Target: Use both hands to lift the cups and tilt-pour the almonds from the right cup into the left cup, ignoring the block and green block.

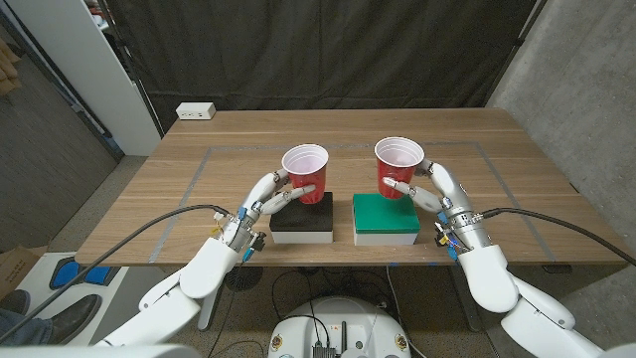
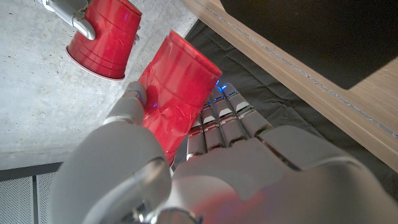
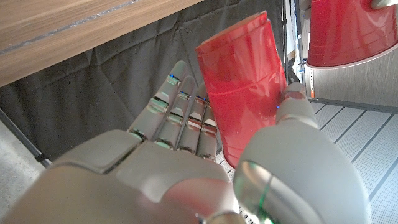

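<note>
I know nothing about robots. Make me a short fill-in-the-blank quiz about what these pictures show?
1. Each hand holds a ___ cup: left hand on the left cup, right hand on the right cup.
2. The block under the left cup is ___.
3. The block under the right cup has a ___ top.
4. The table is made of ___.

Missing words: red; black; green; wood

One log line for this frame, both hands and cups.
left hand: holds left cup, upright | right hand: holds right cup, upright | cups apart | pour: not started | almonds: not visible
</note>
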Robot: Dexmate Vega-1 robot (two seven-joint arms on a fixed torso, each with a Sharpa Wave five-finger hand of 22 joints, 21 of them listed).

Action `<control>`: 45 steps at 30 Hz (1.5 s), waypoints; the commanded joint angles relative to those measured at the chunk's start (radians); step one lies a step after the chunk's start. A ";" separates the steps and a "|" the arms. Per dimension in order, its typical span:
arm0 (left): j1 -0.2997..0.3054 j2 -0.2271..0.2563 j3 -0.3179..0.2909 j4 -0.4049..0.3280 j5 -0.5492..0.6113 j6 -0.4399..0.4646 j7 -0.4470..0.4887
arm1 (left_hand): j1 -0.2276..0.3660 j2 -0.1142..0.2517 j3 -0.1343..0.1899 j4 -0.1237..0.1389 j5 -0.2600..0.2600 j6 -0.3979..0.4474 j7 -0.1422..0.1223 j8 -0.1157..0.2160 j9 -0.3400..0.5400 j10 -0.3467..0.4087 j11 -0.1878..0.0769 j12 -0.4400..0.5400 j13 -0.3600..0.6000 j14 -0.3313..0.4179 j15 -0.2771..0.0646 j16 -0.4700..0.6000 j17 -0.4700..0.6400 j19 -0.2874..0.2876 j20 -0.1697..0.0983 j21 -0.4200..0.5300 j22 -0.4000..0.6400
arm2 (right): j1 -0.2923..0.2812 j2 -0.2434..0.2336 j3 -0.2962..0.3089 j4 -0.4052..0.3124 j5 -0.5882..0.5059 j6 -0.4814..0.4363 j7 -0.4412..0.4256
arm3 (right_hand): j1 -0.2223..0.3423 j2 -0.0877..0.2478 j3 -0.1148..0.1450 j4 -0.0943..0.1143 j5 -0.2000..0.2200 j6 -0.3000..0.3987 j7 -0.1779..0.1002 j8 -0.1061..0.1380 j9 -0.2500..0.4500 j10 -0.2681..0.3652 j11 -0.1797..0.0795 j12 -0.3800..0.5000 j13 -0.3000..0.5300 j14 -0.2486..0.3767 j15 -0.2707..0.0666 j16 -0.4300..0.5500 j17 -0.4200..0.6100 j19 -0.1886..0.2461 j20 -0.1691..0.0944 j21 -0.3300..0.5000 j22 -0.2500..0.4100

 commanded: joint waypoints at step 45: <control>-0.162 0.065 0.118 -0.036 0.026 0.105 -0.105 | 0.004 0.016 0.007 -0.002 0.007 0.034 0.000 0.005 0.003 0.019 0.033 -0.001 0.006 0.021 -0.047 -0.003 0.000 0.017 -0.022 0.003 0.005 | 0.134 -0.071 -0.071 -0.046 -0.142 -0.103 0.044 | 0.018 0.010 -0.010 -0.001 -0.012 0.053 -0.008 0.014 0.004 0.045 -0.008 -0.005 0.005 0.035 -0.043 0.020 0.014 0.028 -0.007 0.010 0.005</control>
